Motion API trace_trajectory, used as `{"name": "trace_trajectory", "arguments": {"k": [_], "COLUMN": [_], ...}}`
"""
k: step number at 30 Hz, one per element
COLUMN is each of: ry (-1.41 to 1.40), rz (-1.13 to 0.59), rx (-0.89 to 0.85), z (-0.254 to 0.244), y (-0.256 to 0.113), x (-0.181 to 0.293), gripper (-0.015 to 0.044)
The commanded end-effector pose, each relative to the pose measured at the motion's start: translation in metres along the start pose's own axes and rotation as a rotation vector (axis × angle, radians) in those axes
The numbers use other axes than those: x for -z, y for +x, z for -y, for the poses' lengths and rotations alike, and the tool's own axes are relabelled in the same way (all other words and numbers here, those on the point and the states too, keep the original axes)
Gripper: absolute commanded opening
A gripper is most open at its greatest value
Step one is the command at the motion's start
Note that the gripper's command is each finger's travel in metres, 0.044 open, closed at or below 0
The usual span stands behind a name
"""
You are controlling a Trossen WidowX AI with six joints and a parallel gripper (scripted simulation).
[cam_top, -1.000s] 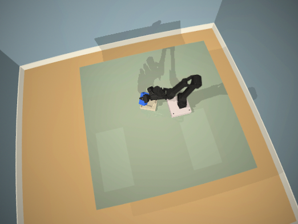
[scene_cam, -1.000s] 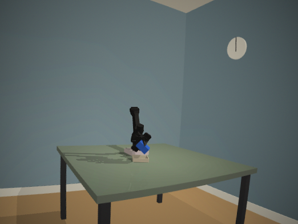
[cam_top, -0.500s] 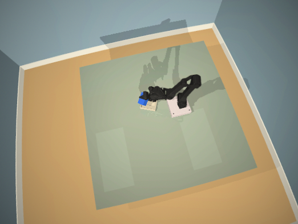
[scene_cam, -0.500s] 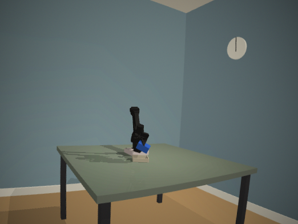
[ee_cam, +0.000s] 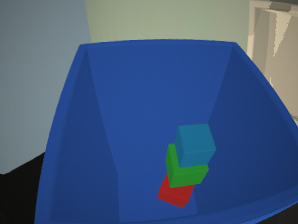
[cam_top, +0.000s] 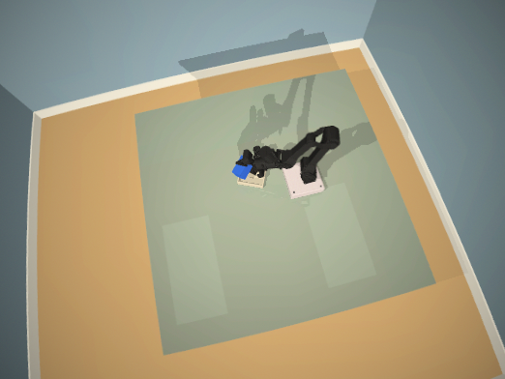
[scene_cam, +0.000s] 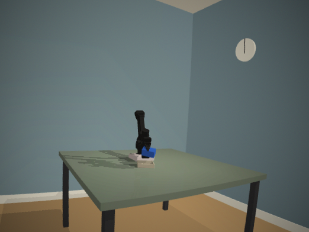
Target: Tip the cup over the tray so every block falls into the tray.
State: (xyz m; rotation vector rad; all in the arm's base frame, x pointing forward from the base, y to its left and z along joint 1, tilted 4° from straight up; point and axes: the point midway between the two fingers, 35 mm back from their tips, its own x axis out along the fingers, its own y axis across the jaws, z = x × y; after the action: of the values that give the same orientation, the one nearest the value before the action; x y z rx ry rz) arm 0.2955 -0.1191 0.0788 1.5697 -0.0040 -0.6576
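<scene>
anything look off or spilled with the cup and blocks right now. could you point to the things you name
Nothing looks spilled or damaged. The blue cup [cam_top: 242,170] [scene_cam: 148,152] [ee_cam: 160,85] is tilted, but the gripper holds it above the tray [cam_top: 251,184] [scene_cam: 145,166] [ee_cam: 254,30], which suits tipping. The red [ee_cam: 175,194], green [ee_cam: 187,176] and teal [ee_cam: 196,145] blocks are bunched inside the cup.

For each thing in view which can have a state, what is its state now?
gripper: shut on the cup
cup: held above the table, tilted
red block, green block, teal block: inside the cup
tray: on the table
</scene>
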Motion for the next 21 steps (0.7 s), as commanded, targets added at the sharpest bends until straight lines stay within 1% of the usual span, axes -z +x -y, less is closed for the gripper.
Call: {"name": "trace_trajectory", "arguments": {"k": [1,21], "ry": [0.089,0.526], "rz": [0.004,0.004], "rx": [-0.003,-0.004], "z": [0.0000,0.0019], "y": [0.0003,0.0024], "x": [-0.0005,-0.0001], "gripper": [0.0000,0.0000]}}
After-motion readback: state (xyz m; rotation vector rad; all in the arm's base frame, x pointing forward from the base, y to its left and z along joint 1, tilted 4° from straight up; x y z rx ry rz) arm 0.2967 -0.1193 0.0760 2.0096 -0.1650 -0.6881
